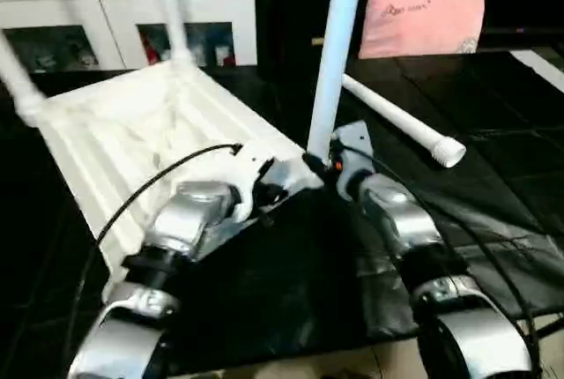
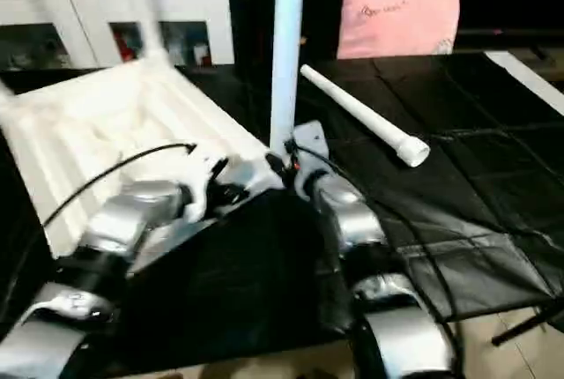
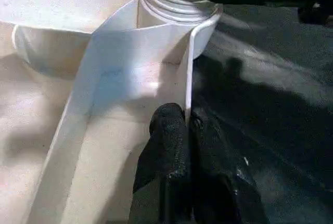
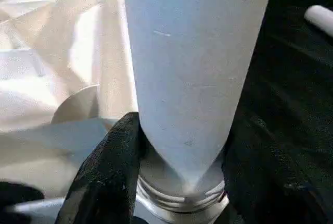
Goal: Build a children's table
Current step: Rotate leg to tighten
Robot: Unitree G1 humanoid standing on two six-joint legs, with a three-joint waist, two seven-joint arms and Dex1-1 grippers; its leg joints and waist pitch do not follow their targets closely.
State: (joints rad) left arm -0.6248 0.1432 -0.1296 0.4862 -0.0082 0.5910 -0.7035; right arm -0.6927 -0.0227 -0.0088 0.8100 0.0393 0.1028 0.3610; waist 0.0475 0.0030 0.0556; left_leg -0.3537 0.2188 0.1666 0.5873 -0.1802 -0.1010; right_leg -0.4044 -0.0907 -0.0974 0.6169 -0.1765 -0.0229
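- Writing: pink pillow [image 1: 423, 19] has small script print on its face, too small to read. No other legible labels.
- Containers: white cabinet [image 1: 123, 18] with glass doors, well beyond the left hand; coloured items behind the glass, can't tell what they are.
- Tabletop [image 1: 132, 141] lies underside up on the black sheet [image 1: 291, 291], ribs showing. It runs from the hands away toward the cabinet.
- Left hand [image 3: 186, 125]: clenched, its two black fingers pinching the thin upright rim wall of the tabletop, just beside the near corner socket [image 3: 179, 5].
- Right hand [image 4: 179, 151]: fingers on either side of the base of the upright leg [image 1: 333, 53], grasping it just above the threaded end. One finger [image 4: 112, 156] presses the leg's side, the other is on the opposite side.
- Upright leg stands roughly vertical in the near corner socket, directly in front of the right hand; the ringed collar at its foot sits at the socket mouth. Can't tell if fully seated.
- Two more legs stick up from the tabletop's far corners, beyond the left hand: one [image 1: 172, 9] at the far corner by the cabinet, one [image 1: 19, 84] at the far-left corner, tilted.
- Loose leg [image 1: 401, 123] lies flat on the black sheet, beyond and to the right of the right hand, wide end toward the robot, apart from the tabletop.
- Pillow sits beyond the loose leg, well apart from both hands.
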